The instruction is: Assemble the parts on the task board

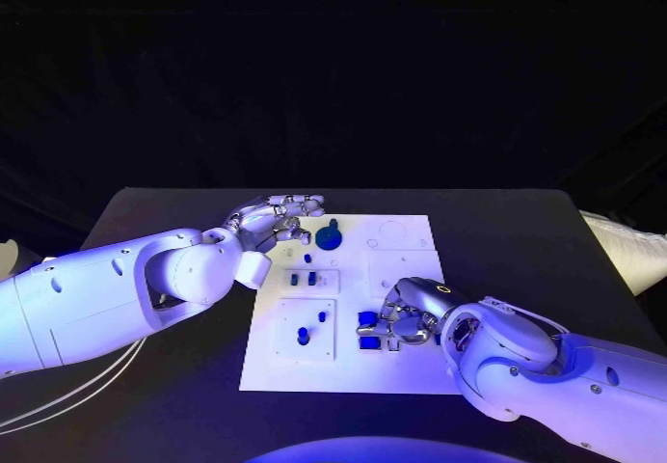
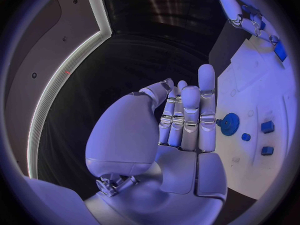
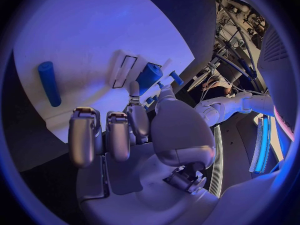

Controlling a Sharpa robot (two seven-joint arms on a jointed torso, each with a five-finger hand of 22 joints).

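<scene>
The left hand (image 1: 279,220) hovers over the far left edge of the task board (image 1: 403,371), its fingers apart and holding nothing; the blue gear (image 1: 330,235) lies just beside it, toward the board's middle, so this hand is the nearer one to it. Farther right, the right hand (image 1: 408,313) hovers over the board's near half, fingers bent down above the blue blocks (image 1: 368,329). I cannot tell whether it grips one.

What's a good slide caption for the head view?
Left hand hovers beside a round blue gear on the white task board; right hand hovers above blue blocks.
</scene>
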